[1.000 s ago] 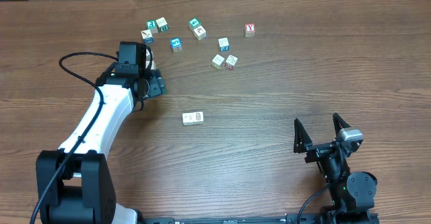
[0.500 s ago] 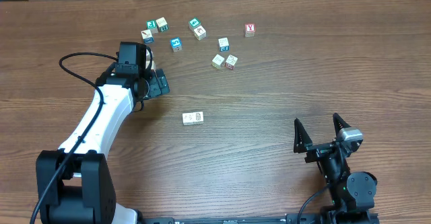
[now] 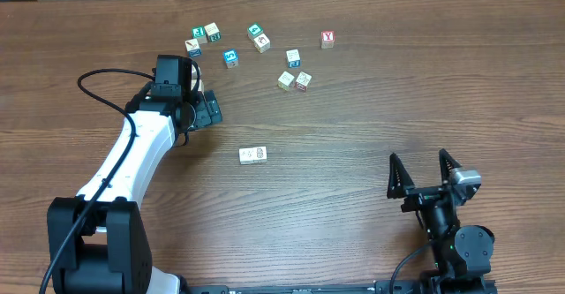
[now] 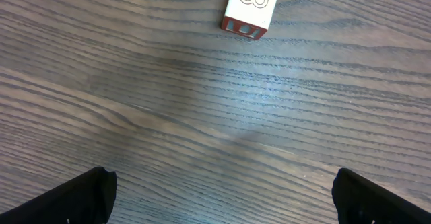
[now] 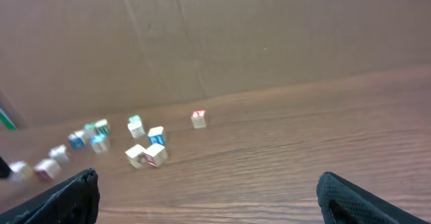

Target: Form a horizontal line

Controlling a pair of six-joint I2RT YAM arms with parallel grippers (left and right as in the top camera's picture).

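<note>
On the table [image 3: 371, 109]: two-cube row [image 3: 252, 155] | left pincer [image 4: 219, 194] apart | right pincer [image 3: 418, 157] apart

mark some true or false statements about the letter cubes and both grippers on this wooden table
1. The short row of small white letter cubes has two cubes, touching. True.
2. The left gripper holds a cube. False: its jaws stand open and empty.
3. The white cube with a red Y is part of that row. False: it lies alone, well away from it.
4. The right gripper is open, gripping nothing. True.
</note>
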